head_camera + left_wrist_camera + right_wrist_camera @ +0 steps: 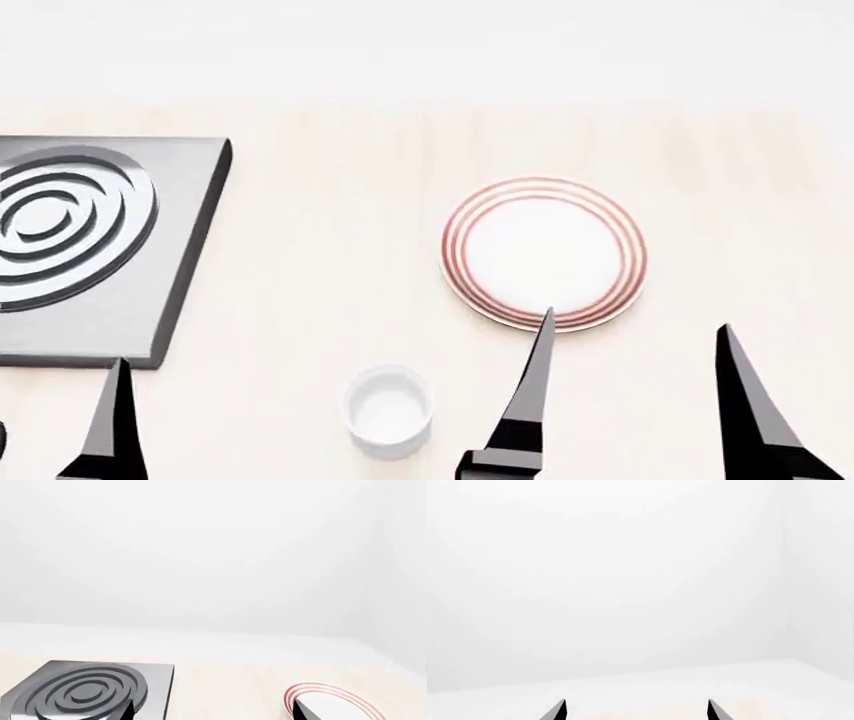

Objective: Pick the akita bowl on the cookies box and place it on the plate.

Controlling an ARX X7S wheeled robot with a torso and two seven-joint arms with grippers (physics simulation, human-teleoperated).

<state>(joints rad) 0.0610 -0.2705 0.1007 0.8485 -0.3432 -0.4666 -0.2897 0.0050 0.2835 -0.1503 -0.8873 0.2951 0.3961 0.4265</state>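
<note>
Spreading across the whole head view, the pale wooden table (334, 250) carries three things, and neither the akita bowl nor the cookies box is among them; both lie outside every view, so where the bowl is cannot be told from here.

Largest is the grey stove burner (80, 240) with dark concentric rings, at the left edge. Next comes the plate (545, 252), white with thin red rings at its rim, bare and lying flat well to the right of the burner. Smallest is a plain white cup (388, 408), near the robot and apart from the plate; it is not the bowl.

The right gripper (634, 340) has its two black fingers spread wide with nothing between them, one tip overlapping the plate's near rim in the picture. Of the left gripper, only one finger (114, 400) shows in the head view and two tips in the left wrist view, wide apart and empty.

As a judgement, a small deep bowl should be light, rigid, smooth and likely to slip. Pinching the rim, one finger inside and one outside the wall, looks the surest hold, keeping it upright for setting down on the plate's flat middle.
</note>
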